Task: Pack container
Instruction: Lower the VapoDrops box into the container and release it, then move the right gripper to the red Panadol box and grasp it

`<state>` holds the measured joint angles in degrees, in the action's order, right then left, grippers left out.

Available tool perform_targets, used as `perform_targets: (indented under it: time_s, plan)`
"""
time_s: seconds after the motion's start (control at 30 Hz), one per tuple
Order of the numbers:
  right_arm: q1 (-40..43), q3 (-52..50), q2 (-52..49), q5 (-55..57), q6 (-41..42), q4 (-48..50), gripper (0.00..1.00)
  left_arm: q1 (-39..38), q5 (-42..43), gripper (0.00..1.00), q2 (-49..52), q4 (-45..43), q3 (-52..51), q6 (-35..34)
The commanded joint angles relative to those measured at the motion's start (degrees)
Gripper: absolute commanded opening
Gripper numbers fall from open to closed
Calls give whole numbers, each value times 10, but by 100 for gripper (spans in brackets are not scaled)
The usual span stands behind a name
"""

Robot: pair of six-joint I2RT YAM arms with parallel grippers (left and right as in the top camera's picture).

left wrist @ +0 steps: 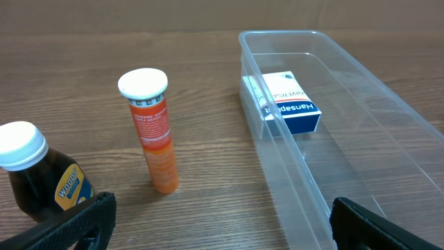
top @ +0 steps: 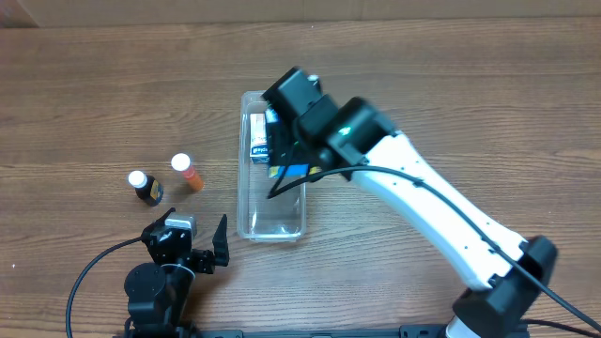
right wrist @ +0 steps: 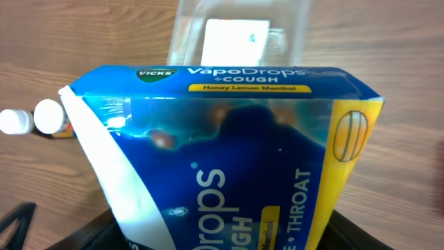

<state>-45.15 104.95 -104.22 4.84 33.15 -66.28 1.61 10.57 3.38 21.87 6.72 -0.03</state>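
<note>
The container (top: 252, 218) is a long clear plastic bin in the middle of the table; it also shows in the left wrist view (left wrist: 361, 125) and the right wrist view (right wrist: 182, 35). A small white and blue box (left wrist: 291, 104) lies at its far end. My right gripper (top: 286, 169) is shut on a blue and yellow VapoDrops box (right wrist: 229, 167) and holds it over the container's middle. My left gripper (left wrist: 222, 222) is open and empty at the near edge, facing the container's near left corner.
An orange tube with a white cap (left wrist: 154, 132) and a dark brown bottle with a white cap (left wrist: 35, 180) stand left of the container; both also show in the overhead view (top: 186, 173) (top: 145, 187). Wooden table (top: 488, 113) lies to the right, with something red on it.
</note>
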Motion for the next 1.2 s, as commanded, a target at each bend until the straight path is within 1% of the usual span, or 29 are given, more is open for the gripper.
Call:
perform_targets:
  time_s: [0.0, 0.03, 0.07, 0.13, 0.2, 0.23, 0.27, 0.33, 0.37, 0.47, 0.5, 0.53, 0.6, 0.63, 0.67, 0.73, 0.77, 0.83, 0.87, 0.9, 0.97, 1.03, 1.1, 1.17]
  plan:
    - [-33, -53, -54, -31, 75, 54, 70, 2, 4, 100, -4, -1, -2, -3]
    - [-40, -60, -66, -31, 91, 67, 70, 2, 4, 100, -4, -1, -2, -3]
    - [-48, -65, -91, -33, 116, 80, 73, 2, 4, 100, -4, -1, -2, -3]
    - [-49, -65, -127, -35, 136, 84, 73, 2, 4, 100, -4, -1, -2, -3]
    - [-47, -65, -153, -37, 133, 90, 73, 2, 4, 100, -4, -1, -2, -3]
    - [-46, -65, -160, -37, 127, 96, 77, 2, 4, 100, -4, -1, -2, -3]
    - [-46, -65, -165, -37, 98, 108, 82, 2, 4, 100, -4, -1, -2, -3]
    - [-45, -54, -155, -31, 88, 113, 88, 2, 4, 100, -4, -1, -2, -3]
    - [-43, -39, -137, -10, 88, 108, 94, 2, 4, 100, -4, -1, -2, -3]
    - [-28, -16, -79, 41, 86, 88, 100, 2, 4, 100, -4, -1, -2, -3]
    - [-17, -12, -49, 49, 77, 80, 100, 2, 4, 100, -4, -1, -2, -3]
    - [7, -10, -6, 49, 53, 70, 100, 2, 4, 100, -4, -1, -2, -3]
    - [60, -10, 44, 65, 27, 33, 100, 2, 4, 100, -4, -1, -2, -3]
    - [110, -10, 64, 70, -5, 2, 100, 2, 4, 100, -4, -1, -2, -3]
    - [149, -11, 69, 70, -26, -21, 100, 2, 4, 100, -4, -1, -2, -3]
    - [236, -34, 63, 61, -100, -47, 100, 2, 4, 100, -4, -1, -2, -3]
    - [274, -63, 54, 40, -145, -38, 100, 2, 4, 100, -4, -1, -2, -3]
    - [328, -123, 31, -52, -260, -14, 100, 2, 4, 100, -4, -1, -2, -3]
    - [349, -146, 16, -97, -294, -13, 100, 2, 4, 100, -4, -1, -2, -3]
    - [369, -177, -3, -129, -310, -8, 100, 2, 4, 100, -4, -1, -2, -3]
    - [381, -214, -19, -135, -327, 11, 98, 2, 4, 100, -4, -1, -2, -3]
    - [381, -267, -27, -135, -354, 54, 100, 2, 4, 100, -4, -1, -2, -3]
    - [380, -298, -27, -133, -348, 82, 100, 2, 4, 100, -4, -1, -2, -3]
    - [381, -337, -27, -124, -313, 128, 100, 2, 4, 100, -4, -1, -2, -3]
